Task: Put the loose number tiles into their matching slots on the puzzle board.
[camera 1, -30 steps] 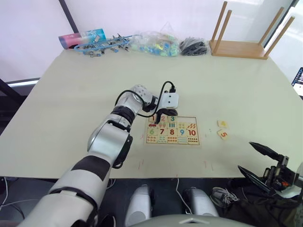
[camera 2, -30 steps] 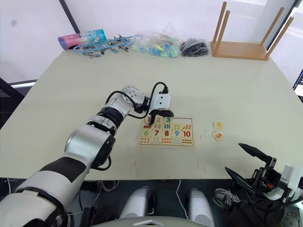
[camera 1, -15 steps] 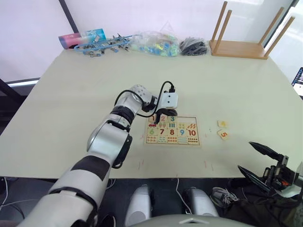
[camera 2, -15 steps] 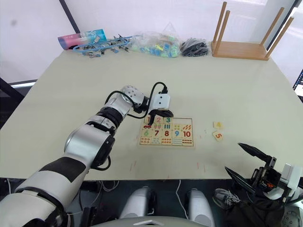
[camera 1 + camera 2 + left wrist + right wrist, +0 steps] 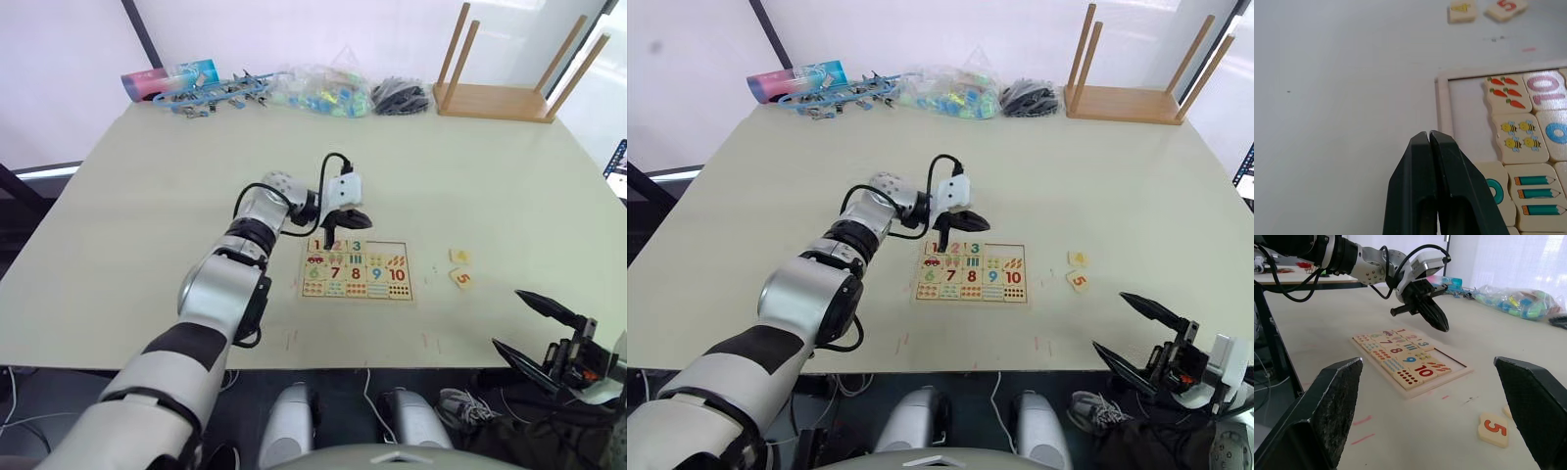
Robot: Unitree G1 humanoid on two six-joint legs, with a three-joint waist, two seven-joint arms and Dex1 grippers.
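Observation:
The puzzle board [image 5: 1442, 112] lies in the middle of the table. Its top row holds tiles 1, 2 and 3, and the two matching slots [image 5: 387, 247] at the right end are bare. Two loose number tiles rest on the table right of the board: a yellow 4 [image 5: 459, 257] and an orange 5 [image 5: 462, 278]. My left gripper [image 5: 366, 216] hovers shut and empty just above the board's far edge, pointing toward those tiles. My right gripper [image 5: 506, 319] stands open and empty off the table's front right edge.
An upturned wooden stool [image 5: 500, 98] sits at the far right corner. Along the far edge lie a bag of coloured pieces [image 5: 323, 91], a black pile [image 5: 400, 96], blue clips [image 5: 211, 96] and a tube [image 5: 167, 78].
My left gripper has lifted off the board's top row and swung its fingers to the right. The right gripper has not moved.

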